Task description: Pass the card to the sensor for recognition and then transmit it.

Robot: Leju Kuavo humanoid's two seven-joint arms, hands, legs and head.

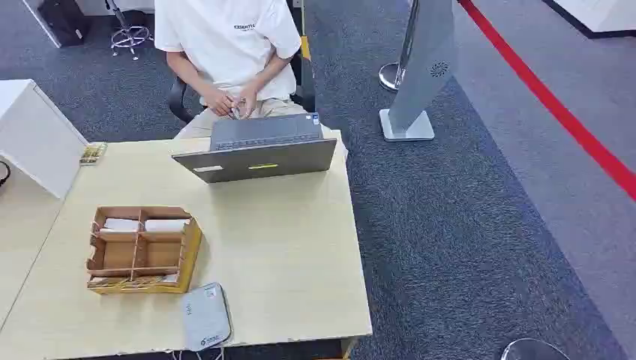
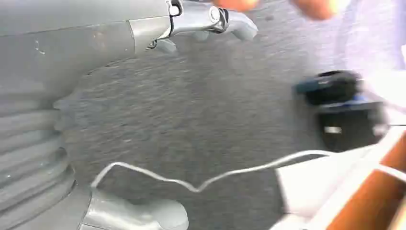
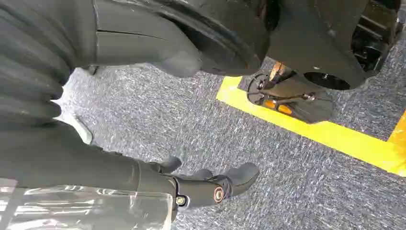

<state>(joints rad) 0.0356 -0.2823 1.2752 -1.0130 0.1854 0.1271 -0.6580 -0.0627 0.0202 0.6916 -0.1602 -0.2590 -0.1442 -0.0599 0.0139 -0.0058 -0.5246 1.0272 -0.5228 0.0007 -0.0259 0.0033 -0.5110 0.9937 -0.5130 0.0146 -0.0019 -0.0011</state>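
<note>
Cards [image 1: 142, 224] in wooden organizer [image 1: 142, 250] on table [image 1: 285, 255], hands [image 2: 210, 21] hanging over carpet

Grey carpet floor [image 1: 465, 225], red barrier belt [image 1: 555, 105].

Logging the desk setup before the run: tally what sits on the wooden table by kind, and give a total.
Laptop: 1
Wooden divided organizer: 1
White cards in the organizer: 2
Grey card sensor: 1
Small yellowish item at the far left edge, too small to identify: 1
Total: 6
</note>
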